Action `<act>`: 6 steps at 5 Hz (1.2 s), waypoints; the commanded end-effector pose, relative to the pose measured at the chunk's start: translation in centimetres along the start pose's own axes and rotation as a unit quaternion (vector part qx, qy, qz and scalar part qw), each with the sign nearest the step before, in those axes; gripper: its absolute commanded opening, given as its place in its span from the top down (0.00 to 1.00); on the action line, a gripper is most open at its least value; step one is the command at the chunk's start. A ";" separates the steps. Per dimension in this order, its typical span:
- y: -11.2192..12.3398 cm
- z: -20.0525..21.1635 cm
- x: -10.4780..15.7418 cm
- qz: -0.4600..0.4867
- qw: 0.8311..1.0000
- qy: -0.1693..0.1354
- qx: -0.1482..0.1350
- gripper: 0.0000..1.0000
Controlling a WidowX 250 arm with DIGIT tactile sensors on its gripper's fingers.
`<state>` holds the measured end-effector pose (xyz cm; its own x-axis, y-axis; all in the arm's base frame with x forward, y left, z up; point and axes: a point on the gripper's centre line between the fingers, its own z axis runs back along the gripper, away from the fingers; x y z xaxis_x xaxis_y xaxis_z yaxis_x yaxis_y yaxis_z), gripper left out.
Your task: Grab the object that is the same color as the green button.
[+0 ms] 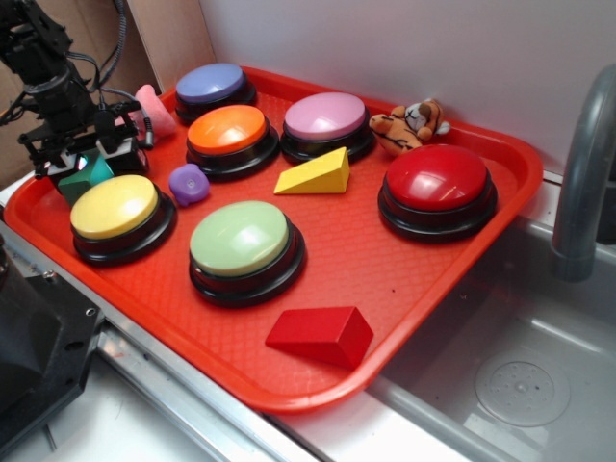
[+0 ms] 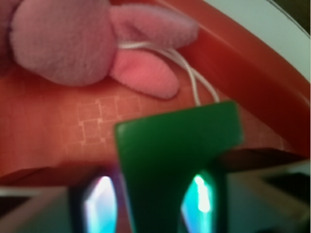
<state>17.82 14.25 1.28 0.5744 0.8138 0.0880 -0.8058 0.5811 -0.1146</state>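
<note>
The object, a small dark green block (image 1: 82, 177), sits at the left end of the red tray (image 1: 385, 279), just behind the yellow button (image 1: 114, 205). My gripper (image 1: 85, 160) stands over it. In the wrist view the green block (image 2: 177, 141) fills the gap between my fingers, and my gripper (image 2: 153, 204) is shut on its narrow part, with a pad pressed to each side. The pale green button (image 1: 239, 238) lies at the tray's front middle, well to the right of the gripper.
A pink plush toy (image 1: 154, 111) lies just behind the gripper, by the tray rim (image 2: 252, 63). A purple lump (image 1: 189, 183), a yellow wedge (image 1: 316, 173), a red wedge (image 1: 320, 334) and several more buttons share the tray. A grey faucet (image 1: 582, 183) and a sink (image 1: 520, 366) are on the right.
</note>
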 end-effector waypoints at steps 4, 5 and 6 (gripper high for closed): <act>-9.7 10.8 -4.7 -0.264 0.963 0.017 -0.046 1.00; -11.5 11.7 -7.5 -0.318 0.946 0.022 -0.050 1.00; -12.2 11.6 -9.1 -0.344 0.937 0.020 -0.052 1.00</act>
<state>21.26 -0.24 12.19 0.9599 0.2648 0.0915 -0.2534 0.9599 -0.1198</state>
